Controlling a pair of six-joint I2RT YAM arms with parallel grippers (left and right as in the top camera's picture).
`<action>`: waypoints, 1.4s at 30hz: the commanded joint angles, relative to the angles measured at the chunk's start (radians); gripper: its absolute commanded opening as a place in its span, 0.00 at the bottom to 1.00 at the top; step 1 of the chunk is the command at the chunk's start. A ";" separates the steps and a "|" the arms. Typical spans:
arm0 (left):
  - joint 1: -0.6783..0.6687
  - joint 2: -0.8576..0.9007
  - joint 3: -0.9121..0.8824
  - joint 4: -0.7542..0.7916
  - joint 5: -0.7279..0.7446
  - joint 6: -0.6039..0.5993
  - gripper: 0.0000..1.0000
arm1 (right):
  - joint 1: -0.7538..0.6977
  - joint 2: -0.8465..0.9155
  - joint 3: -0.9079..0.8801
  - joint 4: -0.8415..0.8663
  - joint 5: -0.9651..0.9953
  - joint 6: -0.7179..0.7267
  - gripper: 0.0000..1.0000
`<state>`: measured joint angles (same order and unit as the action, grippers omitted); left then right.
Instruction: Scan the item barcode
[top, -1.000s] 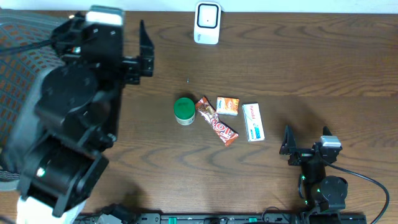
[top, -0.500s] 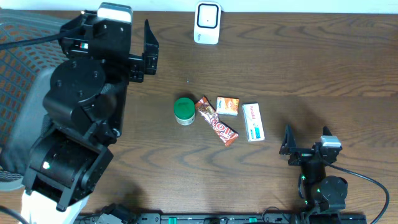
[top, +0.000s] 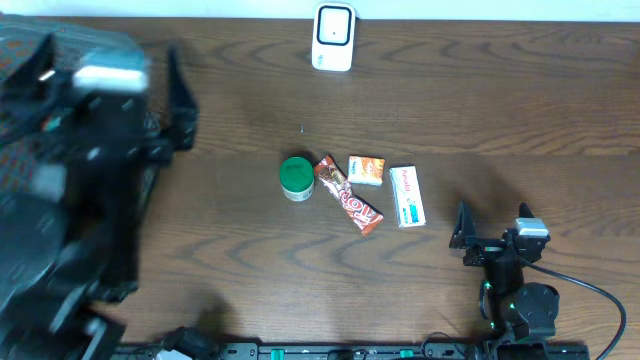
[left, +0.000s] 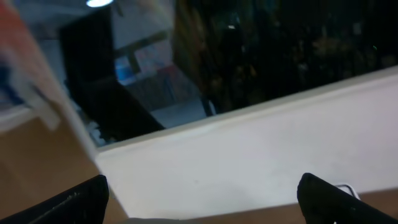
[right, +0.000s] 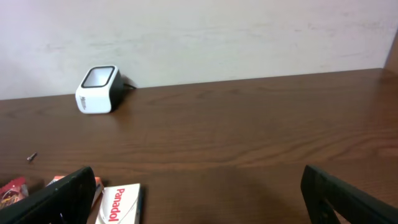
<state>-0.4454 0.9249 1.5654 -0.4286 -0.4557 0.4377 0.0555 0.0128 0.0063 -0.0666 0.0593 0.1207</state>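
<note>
Four items lie in a row mid-table: a green-lidded can (top: 296, 176), a red candy bar (top: 349, 195), a small orange box (top: 366, 169) and a white Panadol box (top: 407, 196). The white barcode scanner (top: 333, 37) stands at the far edge; the right wrist view shows the scanner (right: 97, 89) and the Panadol box (right: 118, 203). My left gripper (top: 172, 105) is blurred at the far left, raised, open and empty; its wrist view faces a wall, with the left gripper (left: 202, 205) wide apart. My right gripper (top: 493, 232) rests open near the front right, right of the Panadol box.
A tiny dark speck (top: 302, 128) lies on the wood behind the items. The bulky left arm (top: 70, 200) covers the table's left side. A cable (top: 590, 290) trails from the right arm at the front edge.
The left arm has swung quickly to the left, away from the items, and is motion-blurred now. The right arm and all items have stayed put.
</note>
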 joint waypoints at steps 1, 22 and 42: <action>0.032 -0.090 -0.008 -0.010 -0.028 0.026 0.98 | -0.002 -0.001 -0.001 -0.004 -0.001 -0.013 0.99; 0.198 -0.670 -0.441 0.257 -0.024 0.026 0.98 | -0.002 -0.001 -0.001 -0.004 -0.001 -0.013 0.99; 0.358 -0.854 -0.511 0.308 0.002 0.026 0.98 | -0.002 -0.001 -0.001 -0.004 -0.001 -0.013 0.99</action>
<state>-0.0978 0.1177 1.0603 -0.1299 -0.4736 0.4500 0.0555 0.0128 0.0063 -0.0666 0.0593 0.1207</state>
